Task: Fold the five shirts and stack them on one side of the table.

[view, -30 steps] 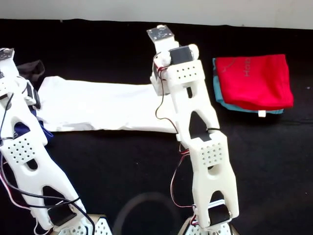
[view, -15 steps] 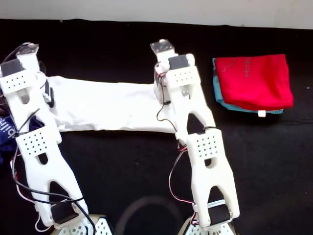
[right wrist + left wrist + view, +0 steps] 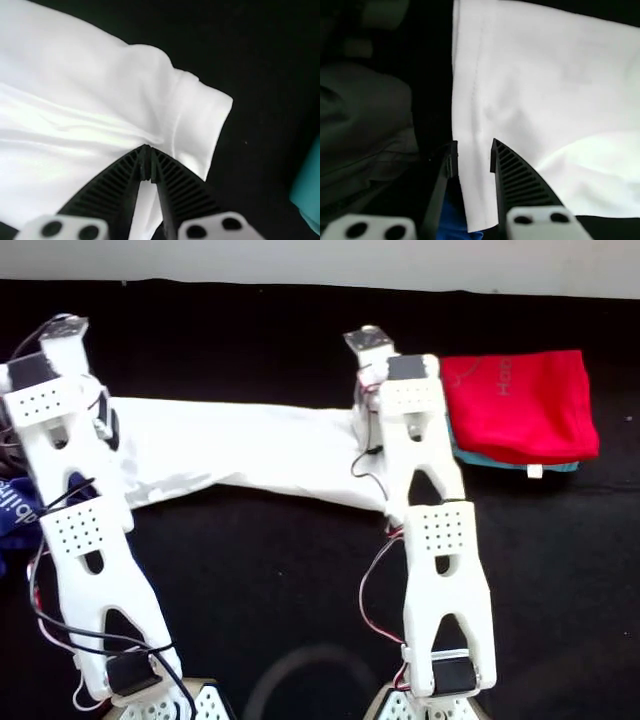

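A white shirt (image 3: pixel 230 445) lies stretched in a long band across the black table (image 3: pixel 250 570). My left gripper (image 3: pixel 105 425) stands at its left end. In the left wrist view the gripper (image 3: pixel 472 155) is open, with the shirt's hemmed edge (image 3: pixel 470 125) between the two fingers. My right gripper (image 3: pixel 365 425) is at the shirt's right end. The right wrist view shows this gripper (image 3: pixel 146 162) shut on a fold of the white shirt (image 3: pixel 75 115) close to its sleeve end (image 3: pixel 210 120). A folded red shirt (image 3: pixel 520 405) lies on a folded teal shirt (image 3: pixel 455 450) at the right.
A blue shirt (image 3: pixel 15 510) is bunched at the table's left edge beside the left arm, and shows under the left gripper (image 3: pixel 455 215). A dark grey cloth (image 3: pixel 365 115) lies next to the white shirt's left end. The table's back edge meets a pale wall (image 3: pixel 320 260).
The left arm swung in to the white shirt's left end. The right gripper moved right toward the red stack, dragging the shirt's right end with it and pulling the band taut.
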`<act>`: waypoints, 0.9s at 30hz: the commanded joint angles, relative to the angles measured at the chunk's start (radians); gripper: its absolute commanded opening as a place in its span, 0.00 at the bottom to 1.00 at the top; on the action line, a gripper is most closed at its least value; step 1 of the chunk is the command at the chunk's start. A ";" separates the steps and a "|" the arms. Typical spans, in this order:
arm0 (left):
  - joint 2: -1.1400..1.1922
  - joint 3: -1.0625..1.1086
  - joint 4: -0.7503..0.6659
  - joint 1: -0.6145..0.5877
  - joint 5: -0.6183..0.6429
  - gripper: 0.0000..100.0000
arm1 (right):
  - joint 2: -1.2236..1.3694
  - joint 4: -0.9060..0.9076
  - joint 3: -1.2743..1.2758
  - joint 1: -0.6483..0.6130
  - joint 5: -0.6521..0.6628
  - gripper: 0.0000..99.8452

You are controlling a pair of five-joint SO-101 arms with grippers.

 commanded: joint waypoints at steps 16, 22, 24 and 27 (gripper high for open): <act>0.099 -0.062 -0.063 0.002 0.084 0.13 | -0.113 0.091 -0.185 0.048 0.017 0.01; 0.019 -0.102 -0.002 0.027 0.087 0.15 | -0.159 0.093 -0.183 0.042 0.017 0.01; 0.018 -0.102 -0.002 0.012 0.086 0.21 | -0.160 0.093 -0.183 0.045 0.017 0.01; 0.015 -0.097 -0.002 -0.021 0.086 0.23 | -0.160 0.093 -0.183 0.047 0.017 0.01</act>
